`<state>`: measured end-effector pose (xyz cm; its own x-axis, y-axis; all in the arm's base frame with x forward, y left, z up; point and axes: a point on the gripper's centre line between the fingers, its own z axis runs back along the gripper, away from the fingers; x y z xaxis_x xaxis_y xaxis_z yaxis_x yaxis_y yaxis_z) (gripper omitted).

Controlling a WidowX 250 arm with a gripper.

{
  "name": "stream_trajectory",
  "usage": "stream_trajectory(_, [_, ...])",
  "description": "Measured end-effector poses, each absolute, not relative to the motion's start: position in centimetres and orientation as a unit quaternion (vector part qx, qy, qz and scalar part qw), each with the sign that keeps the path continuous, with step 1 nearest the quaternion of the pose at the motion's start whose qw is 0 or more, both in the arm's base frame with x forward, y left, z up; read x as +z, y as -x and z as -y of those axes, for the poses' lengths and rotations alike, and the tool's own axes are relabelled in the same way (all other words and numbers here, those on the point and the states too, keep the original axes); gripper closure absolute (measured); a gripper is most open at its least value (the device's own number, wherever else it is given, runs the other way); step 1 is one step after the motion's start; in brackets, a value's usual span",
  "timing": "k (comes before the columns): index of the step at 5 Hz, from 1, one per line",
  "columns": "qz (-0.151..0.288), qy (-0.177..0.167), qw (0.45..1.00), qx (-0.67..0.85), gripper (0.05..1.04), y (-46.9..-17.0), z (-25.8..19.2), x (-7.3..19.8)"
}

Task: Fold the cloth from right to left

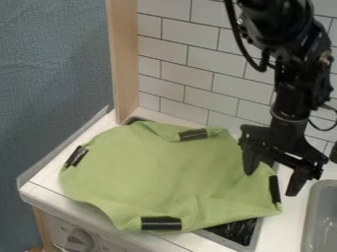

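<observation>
- Four dark strips are set near the edges of the green cloth, perhaps so that its borders can be found easily.
- The cloth is laid mostly flat across the stove top, left and centre of the frame, some edges rumpled.
- The gripper is held spread and empty at the cloth's right border, right of centre, presumably so that this edge can be pinched and carried left.
- No fold has been made, it seems.

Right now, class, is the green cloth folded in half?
No, the cloth lies spread out, with black strips near its left, right, top and bottom edges.
</observation>
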<state>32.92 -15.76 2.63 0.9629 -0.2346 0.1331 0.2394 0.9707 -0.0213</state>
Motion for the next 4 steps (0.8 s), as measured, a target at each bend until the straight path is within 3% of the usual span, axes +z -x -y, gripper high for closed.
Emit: stream_trajectory(4, [0.034,0.022,0.995,-0.096,0.084,-35.4,17.4,-2.3])
